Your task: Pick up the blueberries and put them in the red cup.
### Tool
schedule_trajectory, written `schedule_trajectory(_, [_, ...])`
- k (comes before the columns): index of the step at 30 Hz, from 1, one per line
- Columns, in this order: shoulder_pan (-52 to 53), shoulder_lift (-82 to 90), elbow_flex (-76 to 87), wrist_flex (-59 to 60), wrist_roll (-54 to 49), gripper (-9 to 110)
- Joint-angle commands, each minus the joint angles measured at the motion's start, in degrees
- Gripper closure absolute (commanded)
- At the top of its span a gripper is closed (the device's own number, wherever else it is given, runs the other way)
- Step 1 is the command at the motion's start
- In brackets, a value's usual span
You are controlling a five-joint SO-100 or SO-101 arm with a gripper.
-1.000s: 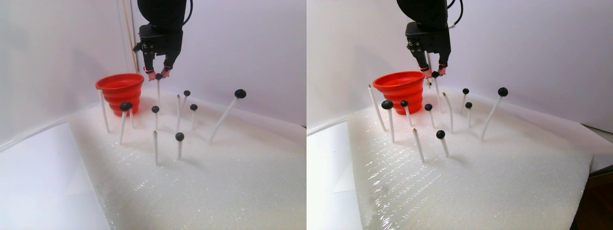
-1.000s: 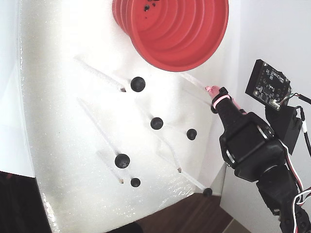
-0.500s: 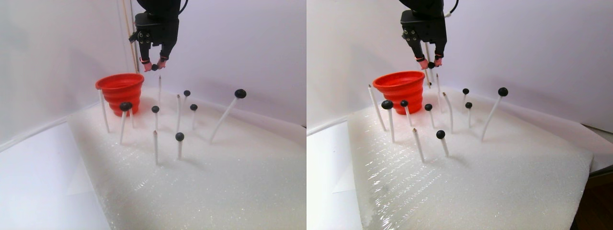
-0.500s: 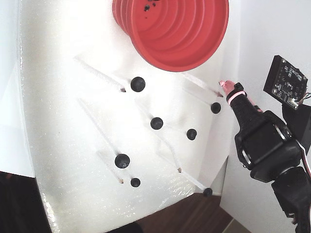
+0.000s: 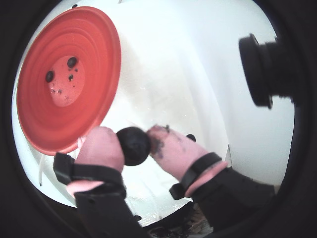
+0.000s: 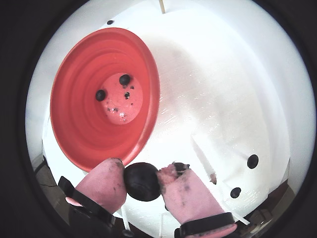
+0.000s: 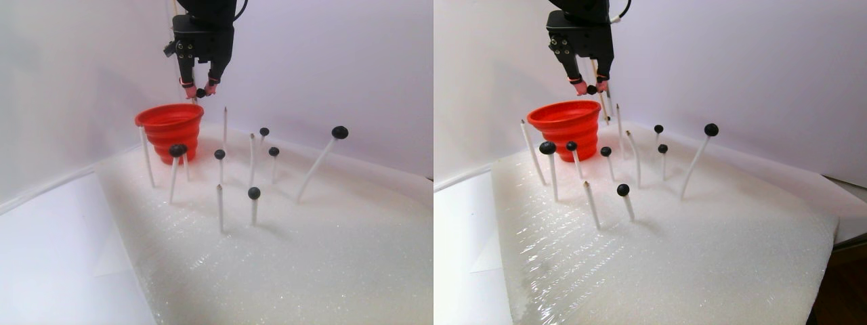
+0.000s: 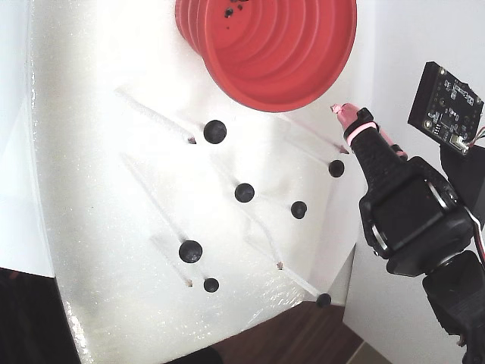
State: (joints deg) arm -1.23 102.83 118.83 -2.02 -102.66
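My gripper [image 6: 142, 179] is shut on one blueberry [image 6: 141, 182], a matte black ball pinched between the pink fingertips [image 5: 101, 146]. In the stereo pair view the gripper [image 7: 199, 91] hangs above and just right of the red cup's [image 7: 169, 125] rim. Both wrist views look down into the ridged red cup [image 6: 84, 124], where two blueberries [image 6: 124, 79] lie on its bottom among dark specks. Several more blueberries [image 7: 254, 193] sit on thin white sticks in the foam. In the fixed view the gripper [image 8: 345, 114] is right of the cup [image 8: 303, 68], and the held berry is hidden.
A white foam pad [image 7: 305, 257] holds the sticks, and some sticks [image 7: 219, 206] are bare and pointed. White walls stand close behind and to the left in the stereo pair view. A small circuit board [image 8: 447, 95] rides beside the gripper. Dark floor shows past the pad's edge [image 8: 288, 334].
The gripper has pulled the blueberry off its stick. It has risen and moved left with it towards the red cup. That stick now stands bare.
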Motion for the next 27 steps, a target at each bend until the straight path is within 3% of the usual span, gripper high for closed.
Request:
schedule_trajectory(1, [-1.67, 3.87, -3.52, 0.00, 0.79, 90])
schedule_trajectory(27, [-6.59, -7.91, -10.20, -5.36, 2.72, 89])
